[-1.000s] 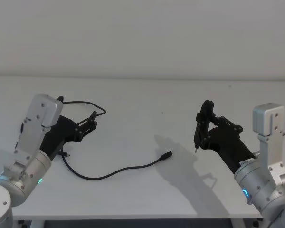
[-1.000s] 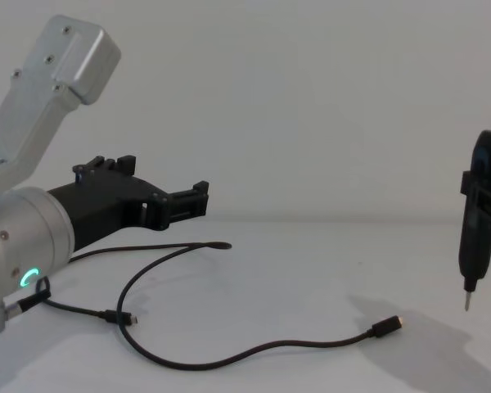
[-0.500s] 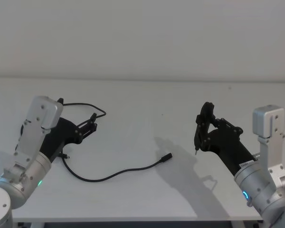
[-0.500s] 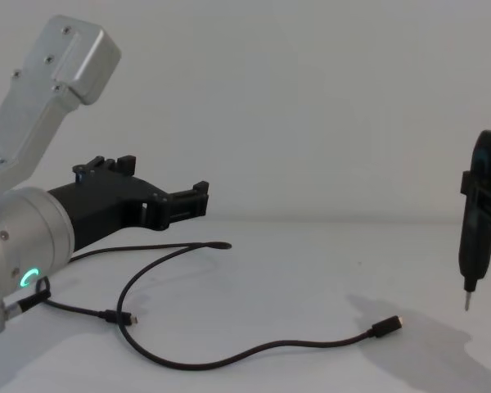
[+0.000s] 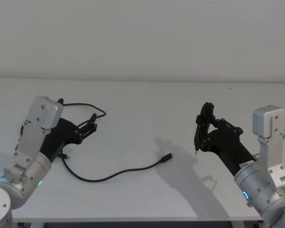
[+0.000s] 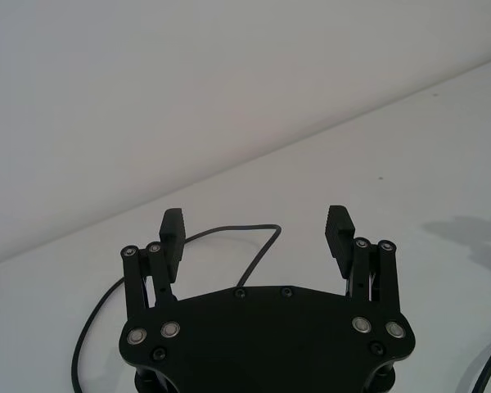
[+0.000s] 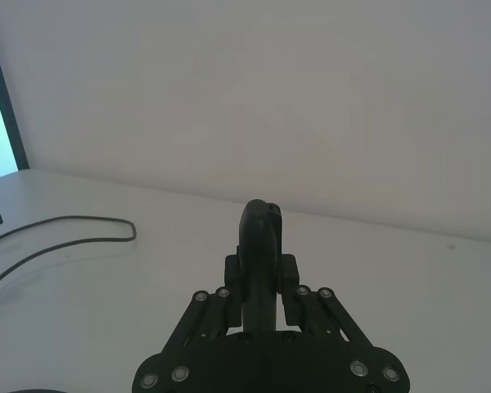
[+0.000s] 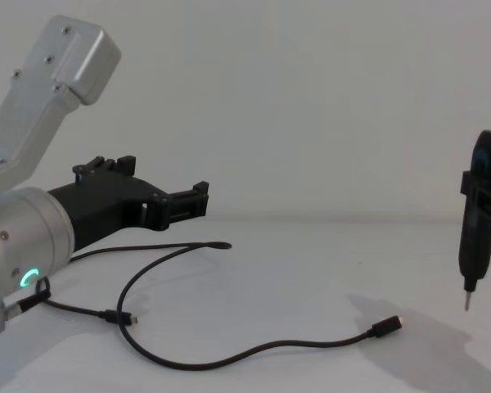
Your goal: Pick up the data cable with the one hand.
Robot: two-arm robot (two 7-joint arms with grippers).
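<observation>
Wide open and empty, the angular matte black left pincer (image 5: 92, 122) should straddle the long thin black data cable (image 5: 133, 168) squarely before closing. The narrow right pincer (image 5: 201, 128) idles, closed.

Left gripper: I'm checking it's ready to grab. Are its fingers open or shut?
Open. In the left wrist view the left gripper's two fingers stand well apart, gripping nothing; the data cable lies on the table.

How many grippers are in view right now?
2. The left gripper hangs open on the left, near the cable. The right gripper is on the right, shut on a pointed tool, its tip off the table.
</observation>
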